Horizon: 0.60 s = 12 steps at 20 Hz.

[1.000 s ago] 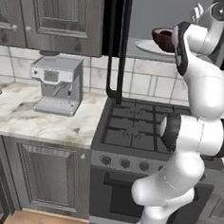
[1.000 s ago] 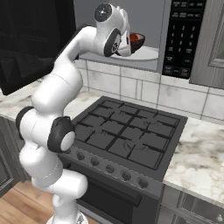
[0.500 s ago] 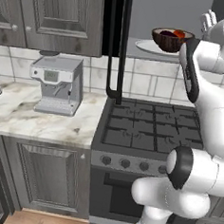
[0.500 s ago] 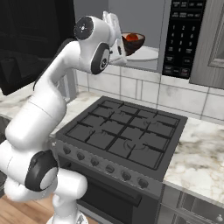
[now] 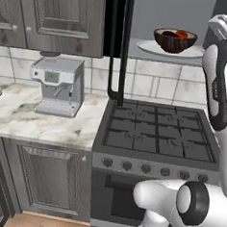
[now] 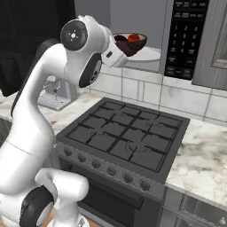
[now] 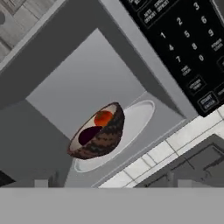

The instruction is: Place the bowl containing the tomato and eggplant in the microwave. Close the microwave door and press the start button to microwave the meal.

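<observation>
Hand view: bowl (image 7: 97,133) beyond the open jaws.

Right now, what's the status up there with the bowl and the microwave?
Claw open, holding nothing. Bowl with tomato and eggplant sits on the turntable plate inside the microwave. Microwave door stands open. My arm is blocking the door's swing.

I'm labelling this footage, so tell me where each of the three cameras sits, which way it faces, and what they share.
Left base view: behind the arm's left, facing the stove, coffee machine and open microwave; white arm at right.
Right base view: behind the arm's right, facing the stove and microwave button strip; white arm at left.
Hand view: on the hand, rolled, facing into the microwave.
All three share the bowl with tomato and eggplant on the turntable plate.
</observation>
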Tool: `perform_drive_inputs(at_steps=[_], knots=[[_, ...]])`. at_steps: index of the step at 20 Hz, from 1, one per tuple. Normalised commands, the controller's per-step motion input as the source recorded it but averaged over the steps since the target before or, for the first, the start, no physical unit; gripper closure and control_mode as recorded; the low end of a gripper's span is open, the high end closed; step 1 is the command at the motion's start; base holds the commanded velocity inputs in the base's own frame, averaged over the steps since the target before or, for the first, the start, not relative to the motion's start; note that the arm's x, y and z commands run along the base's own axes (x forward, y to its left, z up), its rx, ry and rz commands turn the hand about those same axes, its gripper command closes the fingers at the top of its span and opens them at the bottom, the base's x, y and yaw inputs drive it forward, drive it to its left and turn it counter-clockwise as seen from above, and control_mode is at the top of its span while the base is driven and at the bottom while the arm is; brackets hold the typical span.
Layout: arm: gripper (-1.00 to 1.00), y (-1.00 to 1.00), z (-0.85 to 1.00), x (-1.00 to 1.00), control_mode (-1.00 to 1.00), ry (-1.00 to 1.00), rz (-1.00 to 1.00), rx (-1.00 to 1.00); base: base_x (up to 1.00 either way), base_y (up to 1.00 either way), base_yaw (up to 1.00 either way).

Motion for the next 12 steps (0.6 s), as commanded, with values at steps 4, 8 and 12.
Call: perform_drive_inputs(at_steps=[4,8,12], knots=[[-1.0,0.38,0.0,-1.0,-1.0,0.24,0.47,-0.65,0.0,0.0,0.0],[-1.0,0.48,0.0,-1.0,-1.0,0.29,0.44,-0.69,0.0,0.0,0.0],[-1.0,0.58,0.0,-1.0,-1.0,0.2,0.31,-0.66,0.0,0.0,0.0]])
